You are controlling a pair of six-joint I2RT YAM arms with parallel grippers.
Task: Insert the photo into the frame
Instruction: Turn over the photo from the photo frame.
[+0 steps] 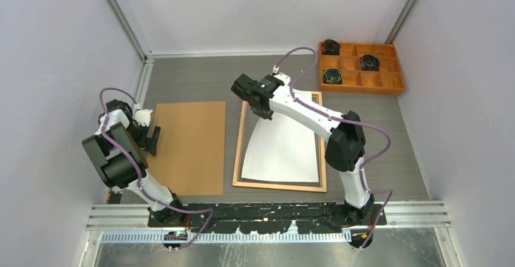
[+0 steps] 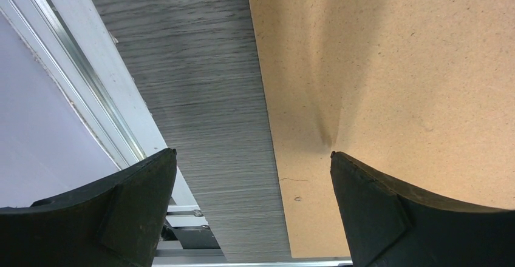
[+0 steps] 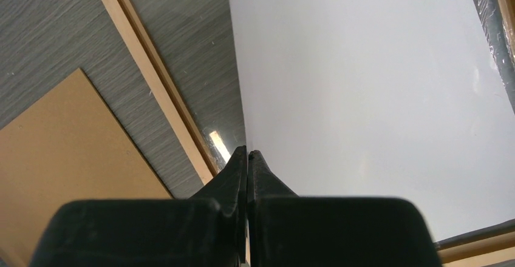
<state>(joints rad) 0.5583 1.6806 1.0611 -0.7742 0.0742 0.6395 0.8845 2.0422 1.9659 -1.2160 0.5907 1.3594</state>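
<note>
Between my right pincer [image 3: 248, 158] tips, clamped tight: one edge of the photo [image 3: 364, 97], blank side up. Looks light, thin, floppy, so pinch edges only and avoid creasing. Beyond the tips it sags onto the frame [image 3: 161, 88]. My left pincer [image 2: 252, 153] gapes, holding nothing.

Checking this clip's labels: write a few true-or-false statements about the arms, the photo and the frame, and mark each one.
1. The right jaws are shut on the photo. True.
2. The photo lies flat inside the frame. False: its far end is held up and the sheet bows.
3. The left jaws grip the backing board. False: they stand open over its left edge.
4. The compartment tray holds dark items. True.
</note>
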